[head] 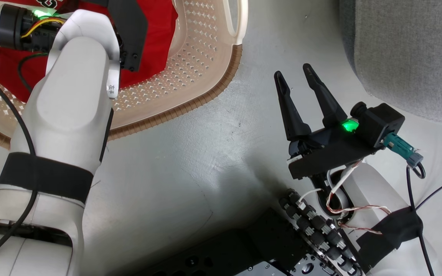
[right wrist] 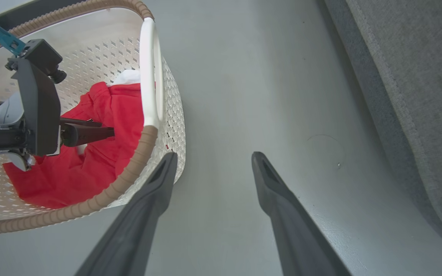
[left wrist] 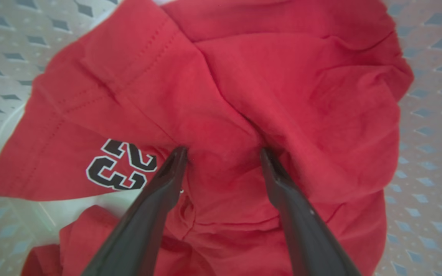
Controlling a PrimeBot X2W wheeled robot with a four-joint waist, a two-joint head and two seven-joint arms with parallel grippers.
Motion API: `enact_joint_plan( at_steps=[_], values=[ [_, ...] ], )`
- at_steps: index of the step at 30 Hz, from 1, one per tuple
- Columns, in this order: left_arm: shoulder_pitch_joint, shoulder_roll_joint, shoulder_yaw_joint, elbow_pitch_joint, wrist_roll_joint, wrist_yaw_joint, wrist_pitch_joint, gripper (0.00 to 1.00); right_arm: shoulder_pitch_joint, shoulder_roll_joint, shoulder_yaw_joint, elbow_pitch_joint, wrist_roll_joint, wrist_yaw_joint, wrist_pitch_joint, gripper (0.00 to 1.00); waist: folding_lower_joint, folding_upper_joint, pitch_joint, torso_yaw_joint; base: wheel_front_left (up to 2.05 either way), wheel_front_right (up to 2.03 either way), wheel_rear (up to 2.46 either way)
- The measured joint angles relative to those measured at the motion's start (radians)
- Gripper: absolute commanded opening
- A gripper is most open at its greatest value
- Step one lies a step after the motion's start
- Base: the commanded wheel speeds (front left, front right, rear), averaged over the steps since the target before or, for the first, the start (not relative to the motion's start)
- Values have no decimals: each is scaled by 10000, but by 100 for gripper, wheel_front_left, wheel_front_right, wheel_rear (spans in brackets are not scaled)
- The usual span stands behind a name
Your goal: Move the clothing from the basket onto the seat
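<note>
The clothing (head: 155,34), a red jersey (left wrist: 282,76) with a black number outlined in white, lies crumpled in the basket (head: 190,107). A bit of white fabric (right wrist: 129,76) shows behind it. My left gripper (left wrist: 223,152) is down inside the basket, open, with both fingertips touching the red cloth and a raised fold between them. In the head view my pale left forearm hides those fingers. My right gripper (head: 293,71) hangs open and empty over the grey floor between the basket (right wrist: 136,161) and the seat (head: 409,53). The right wrist view shows the left gripper (right wrist: 90,132) over the jersey (right wrist: 102,161).
Grey floor (head: 213,153) lies between the basket and the light-grey seat (right wrist: 428,76), whose rounded edge runs along the right. The basket's white handle (right wrist: 150,69) stands at its right end. My dark base (head: 244,249) and loose cables (head: 428,199) fill the lower right.
</note>
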Motion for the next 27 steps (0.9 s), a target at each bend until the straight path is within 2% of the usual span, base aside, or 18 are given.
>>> enact_joint_plan(
  at_steps=[5, 10, 18, 19, 22, 23, 27],
  values=[
    [-92, -10, -176, 194, 58, -8, 142, 100, 8, 4, 19, -15, 73, -13, 0, 100, 0, 0, 1, -25, 0, 0, 0],
    [-92, -19, -387, 403, 56, -267, 391, 100, 68, 4, 13, -15, 81, -46, 0, 100, 0, 0, -1, -54, 0, 0, 0],
    [-156, -27, -633, 627, 121, -284, 483, 100, 216, 8, -2, -73, 232, -90, 0, 100, 0, 0, 30, -91, 0, 0, 0],
    [-178, -27, -686, 658, 155, -284, 483, 93, 217, 10, -6, -81, 234, -98, 0, 100, 0, 0, 37, -94, 0, 0, 0],
    [-234, -27, -754, 715, 186, -282, 481, 45, 229, 10, -25, -100, 234, -100, 0, 100, 0, 0, 59, -103, 0, 0, 0],
    [-251, -27, -765, 727, 190, -280, 481, 36, 230, 12, -33, -104, 234, -100, 0, 100, 0, 0, 66, -107, 0, 0, 0],
    [-284, -29, -750, 754, 186, -276, 466, 16, 230, 12, -61, -128, 234, -100, 0, 100, 0, 0, 86, -121, 0, 0, 0]
  ],
)
